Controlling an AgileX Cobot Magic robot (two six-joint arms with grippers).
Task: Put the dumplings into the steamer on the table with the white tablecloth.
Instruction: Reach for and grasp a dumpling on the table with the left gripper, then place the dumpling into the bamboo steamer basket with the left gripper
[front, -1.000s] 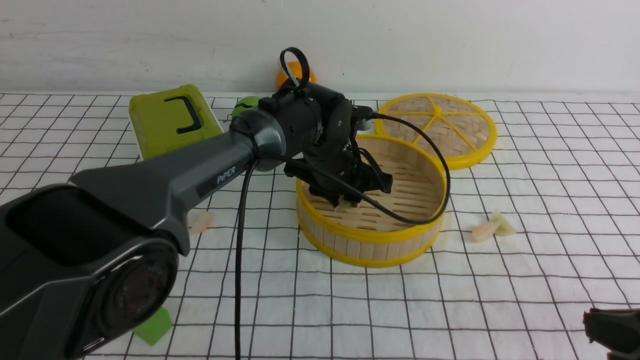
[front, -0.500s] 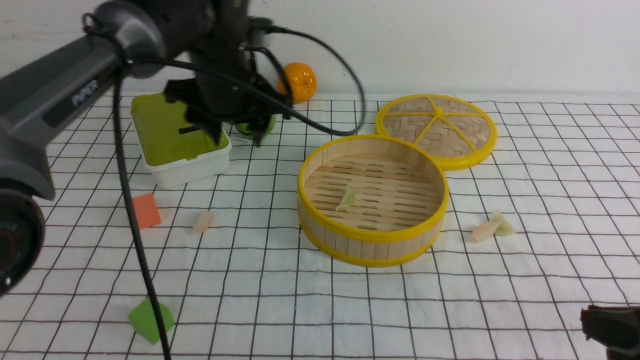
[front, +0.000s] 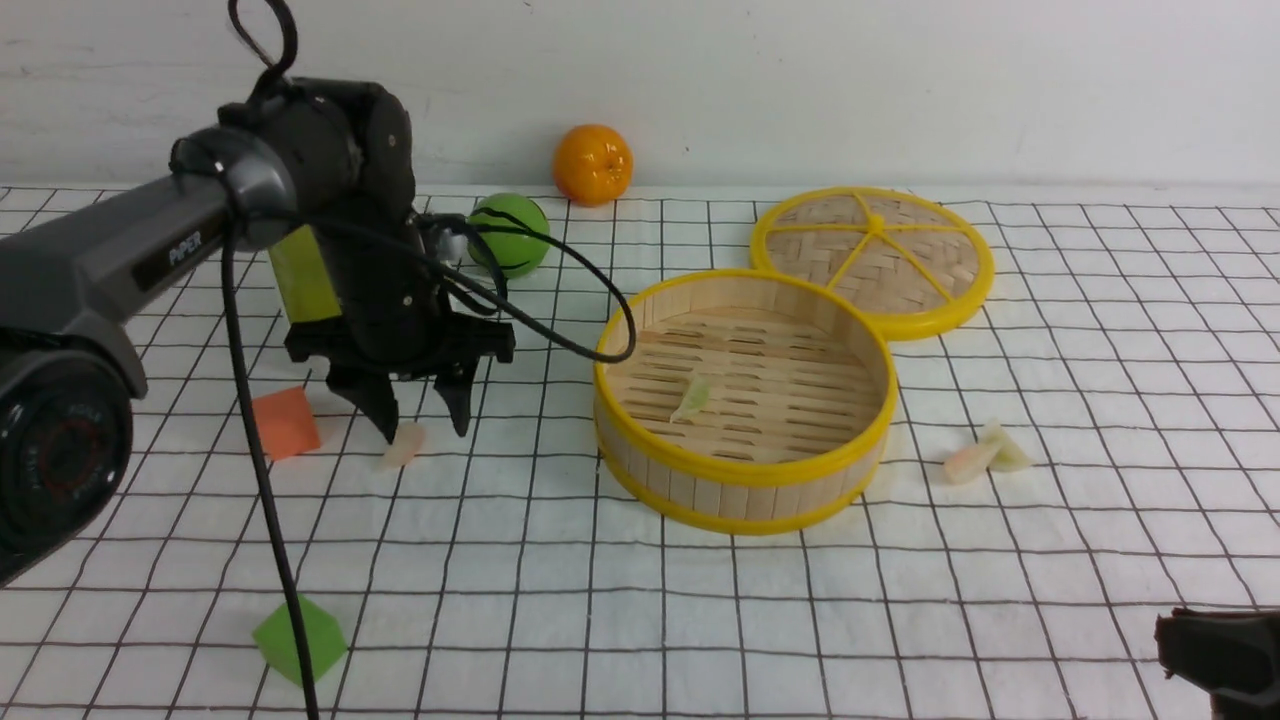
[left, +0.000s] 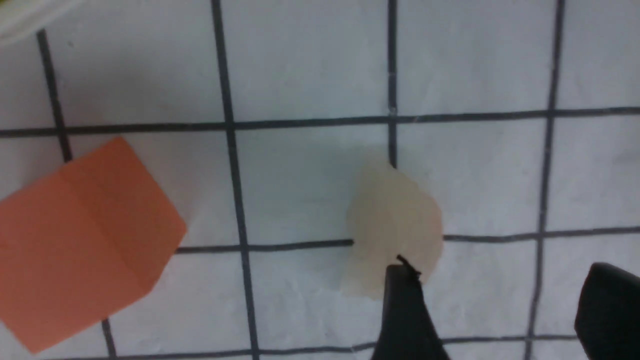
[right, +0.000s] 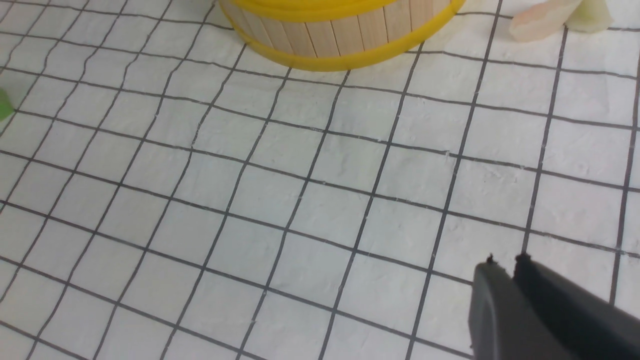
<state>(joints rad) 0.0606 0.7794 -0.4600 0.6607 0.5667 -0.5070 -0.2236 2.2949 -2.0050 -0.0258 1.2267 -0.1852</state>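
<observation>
Step in hand: pick-up of a second piece. Left gripper (front: 424, 432), left-centre of the front frame, has its jaws spread and tips low over the cloth (front: 900, 620) at the pink dumpling (front: 404, 445). Nothing is pinched yet. In the wrist view one finger (left: 405, 310) overlaps the dumpling's (left: 392, 220) edge, and the gap lies mostly beside it, so the grasp is judged off-centre. The next move calls for a small sideways shift, then a descent to the cloth and a gentle close. The piece is a tiny, translucent, soft-looking crescent and may slip. Steamer (front: 740, 480), centre frame, has bamboo slats and yellow plastic rims. One green dumpling (front: 692, 397) lies on its slatted floor. Pair (front: 985, 457) lies touching on the cloth right of the steamer. Right gripper (right: 505, 262), lower-right corner, has its fingers pressed together on nothing. The cloth is matte and slightly wrinkled.
</observation>
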